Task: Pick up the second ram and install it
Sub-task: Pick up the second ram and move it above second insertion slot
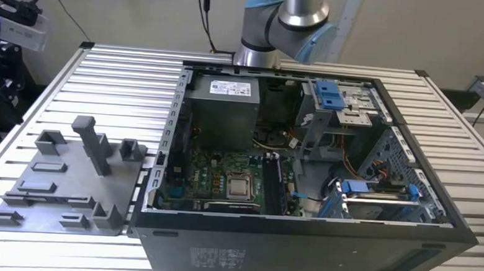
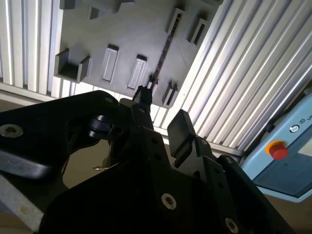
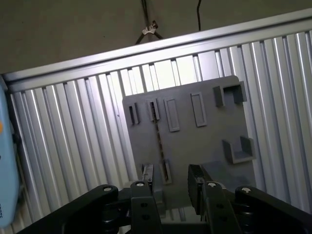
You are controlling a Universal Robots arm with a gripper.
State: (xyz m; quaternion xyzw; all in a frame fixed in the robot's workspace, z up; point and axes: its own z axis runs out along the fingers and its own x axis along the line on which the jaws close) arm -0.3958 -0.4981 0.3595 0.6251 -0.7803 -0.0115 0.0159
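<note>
Gripper (image 3: 171,181): open, fingers (image 3: 196,185) set well apart with nothing between them, pointing down at the grey plate (image 3: 195,146) from high above, by the look of it. Likewise in the second wrist view: gripper (image 2: 162,107) empty, gap wide.

Memory stick (image 3: 157,139): thin, dark, standing on its long edge on the plate, caught at each end in a small slotted holder (image 3: 154,111). In the second wrist view, memory stick (image 2: 165,48) a single narrow dark line across the plate. Not yet lifted.

Long axis: running straight away from the gripper along the plate, at a right angle to the line from one finger to the other. So, as a judgement, flat sides turned toward the finger pads and the closing direction across the thin way. Near end of the stick in line with one finger rather than with the middle of the gap, in the second wrist view only; gap's middle there a little to one side of the stick's line.

Around it: shallow pockets and an open-topped bracket (image 3: 239,148) on the same plate, all apart from the stick. Plate (image 1: 73,182) flat on a ribbed metal table (image 1: 121,73), a tall post (image 1: 92,143) standing up from it. Just beside the plate, on the exterior view's right, an open computer case (image 1: 302,250) with its circuit board (image 1: 215,171) bare inside.
</note>
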